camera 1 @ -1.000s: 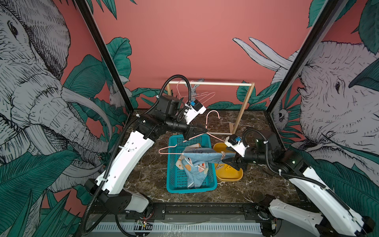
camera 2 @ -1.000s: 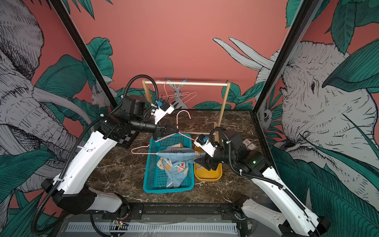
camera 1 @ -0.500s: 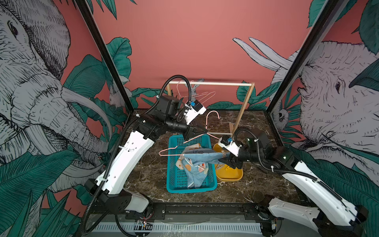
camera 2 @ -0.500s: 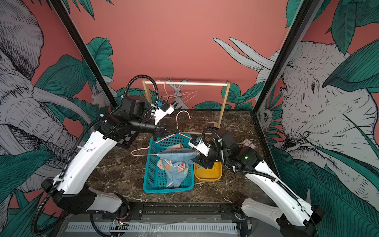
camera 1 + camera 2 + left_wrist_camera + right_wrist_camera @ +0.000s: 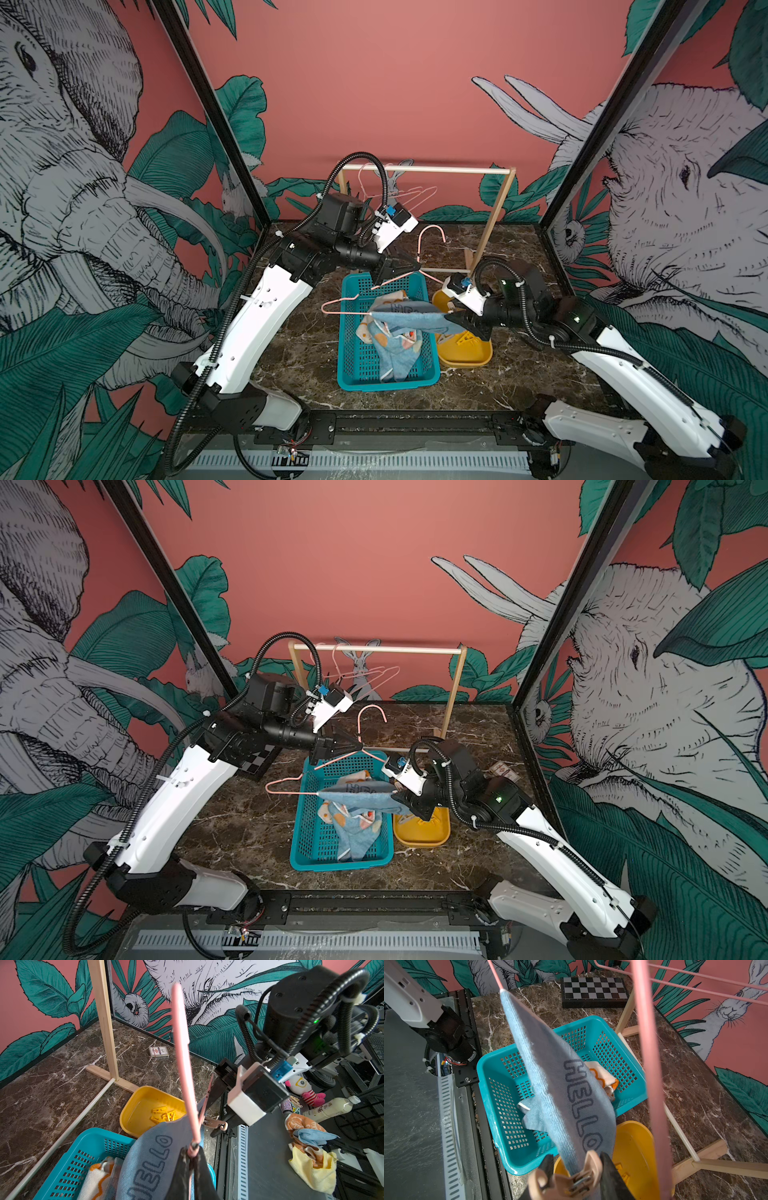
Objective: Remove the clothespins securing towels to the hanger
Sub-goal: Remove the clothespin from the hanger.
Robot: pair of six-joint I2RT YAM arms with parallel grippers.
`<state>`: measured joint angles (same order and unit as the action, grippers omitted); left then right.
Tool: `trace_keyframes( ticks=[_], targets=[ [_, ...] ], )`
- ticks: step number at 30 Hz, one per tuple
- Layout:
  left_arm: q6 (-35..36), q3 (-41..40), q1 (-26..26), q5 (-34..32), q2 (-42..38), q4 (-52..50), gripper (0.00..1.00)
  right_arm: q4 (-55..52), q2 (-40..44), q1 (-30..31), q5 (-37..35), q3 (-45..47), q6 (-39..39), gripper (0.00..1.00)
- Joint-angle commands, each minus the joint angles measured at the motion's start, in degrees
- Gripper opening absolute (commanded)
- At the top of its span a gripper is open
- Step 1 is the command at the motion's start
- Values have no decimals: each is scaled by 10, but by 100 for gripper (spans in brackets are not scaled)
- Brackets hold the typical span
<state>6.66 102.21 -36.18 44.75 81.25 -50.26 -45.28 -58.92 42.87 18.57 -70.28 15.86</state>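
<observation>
My left gripper (image 5: 413,266) (image 5: 192,1152) is shut on the pink wire hanger (image 5: 345,300) at its neck and holds it over the teal basket (image 5: 353,365). A light blue towel (image 5: 409,318) (image 5: 560,1076) printed HELLO hangs from the hanger's bar. A tan clothespin (image 5: 566,1180) (image 5: 215,1124) pins it at the bar's right end. My right gripper (image 5: 451,320) (image 5: 577,1164) is closing on that clothespin, a finger against each handle. Several yellow clothespins (image 5: 164,1113) lie in the yellow tray (image 5: 465,357). In the basket lie two more towels, one white and orange (image 5: 604,1078) and one blue with prints (image 5: 395,353).
A wooden rack (image 5: 428,168) with spare pink hangers stands at the back, its foot beside the yellow tray. A checkerboard (image 5: 593,989) lies at the back left of the table. A small card box (image 5: 159,1052) sits at the back right near the wall.
My right arm has moved left to the hanger's right end and its jaws have narrowed onto the tan clothespin. The left arm and the hanger have stayed put.
</observation>
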Motion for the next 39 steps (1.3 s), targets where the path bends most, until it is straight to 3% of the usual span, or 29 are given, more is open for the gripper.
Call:
trace_keyframes(
  ticks=[1, 19, 30, 39],
  targets=[
    [11, 11, 1, 15, -15, -6, 0, 15, 5, 4, 6, -17, 3, 32],
    [16, 6, 1, 1, -10, -10, 0, 36, 12, 4, 9, -30, -11, 0],
    [17, 4, 2, -58, -7, -12, 0, 56, 50, 4, -23, -21, -39, 0],
    [1, 4, 2, -178, -39, 12, 0, 114, 136, 4, -83, 123, -119, 0]
  ],
)
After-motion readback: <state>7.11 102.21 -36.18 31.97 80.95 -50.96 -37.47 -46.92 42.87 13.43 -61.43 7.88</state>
